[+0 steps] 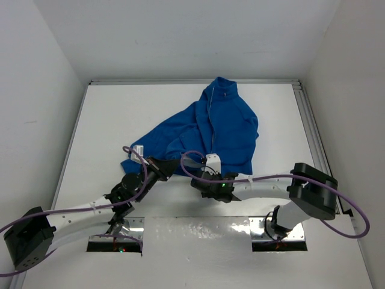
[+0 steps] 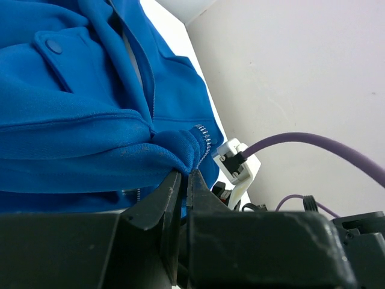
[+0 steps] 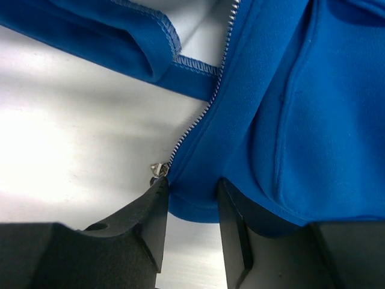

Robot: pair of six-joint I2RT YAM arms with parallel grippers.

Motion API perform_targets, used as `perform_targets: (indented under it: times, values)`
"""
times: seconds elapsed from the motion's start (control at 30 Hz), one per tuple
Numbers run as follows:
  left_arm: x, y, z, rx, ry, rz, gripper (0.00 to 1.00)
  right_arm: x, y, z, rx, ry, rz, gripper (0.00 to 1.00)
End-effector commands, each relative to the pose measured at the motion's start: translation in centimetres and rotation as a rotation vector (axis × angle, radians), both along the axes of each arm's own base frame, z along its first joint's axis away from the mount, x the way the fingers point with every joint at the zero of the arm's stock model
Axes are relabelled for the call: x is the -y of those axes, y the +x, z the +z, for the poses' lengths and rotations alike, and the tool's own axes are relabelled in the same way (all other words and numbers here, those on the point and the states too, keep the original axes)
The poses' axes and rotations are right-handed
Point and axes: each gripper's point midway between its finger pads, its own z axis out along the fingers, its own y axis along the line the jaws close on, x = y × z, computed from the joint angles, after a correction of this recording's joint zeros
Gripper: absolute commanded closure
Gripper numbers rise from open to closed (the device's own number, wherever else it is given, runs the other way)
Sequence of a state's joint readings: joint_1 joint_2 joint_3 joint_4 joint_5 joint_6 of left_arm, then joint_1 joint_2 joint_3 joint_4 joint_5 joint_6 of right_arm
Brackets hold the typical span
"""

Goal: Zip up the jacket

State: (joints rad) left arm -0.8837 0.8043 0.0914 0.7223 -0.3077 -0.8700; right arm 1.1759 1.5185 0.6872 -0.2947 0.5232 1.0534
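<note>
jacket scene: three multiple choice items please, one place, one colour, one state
1. Where on the table does the jacket lie? A) near edge B) toward the far edge, about midway across C) far left corner
2. What colour is the jacket? A) blue B) red C) grey
3. How is the left pincer? A) wide open B) out of view C) shut on jacket fabric
B, the top view shows it toward the far edge; A, blue in every view; C, it pinches a bunched fold in the left wrist view.
</note>
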Motion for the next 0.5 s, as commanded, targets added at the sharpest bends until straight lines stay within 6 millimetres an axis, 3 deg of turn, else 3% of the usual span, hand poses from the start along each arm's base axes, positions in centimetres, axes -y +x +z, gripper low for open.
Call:
perform_targets:
  times: [0.0, 0.23, 0.47]
  values:
    - [-0.1, 0.2, 1.3, 0.032, -0.045, 0.007, 1.0, -0.2, 0.5, 0.5, 0.028, 0.002, -0.04, 0.62]
    - [-0.1, 0.1, 1.3, 0.032, -0.045, 0.001, 1.0, -0.5, 0.8, 0.0, 0.035, -0.008, -0.055, 0.65]
    - [-0.2, 0.0, 1.5, 0.037, -0.048, 0.001, 1.0, 0.7, 0.2, -1.0, 0.022, 0.0, -0.079, 0.82]
